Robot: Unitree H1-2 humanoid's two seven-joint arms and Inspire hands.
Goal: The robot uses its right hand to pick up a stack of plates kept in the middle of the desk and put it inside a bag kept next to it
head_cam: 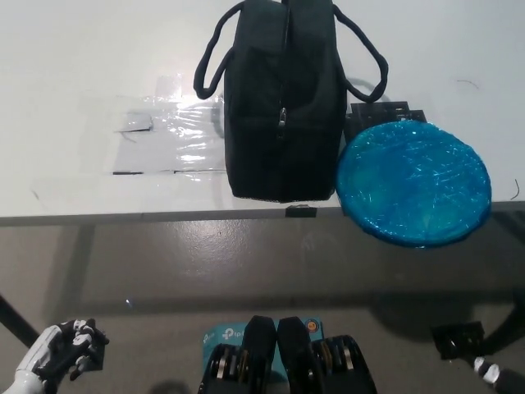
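A stack of blue plates wrapped in clear film lies at the desk's right front, its near rim hanging over the desk edge. Just left of it and touching it stands a black bag with two handles, its top zip running away from me. My white left hand rests low at the lower left, below the desk edge, fingers loosely curled and holding nothing. Only a small part of my right hand shows in the bottom right corner, well below the plates.
The white desk ends at a front edge across the picture's middle, with grey floor below. Shiny clear tape patches lie left of the bag. A black block sits behind the plates.
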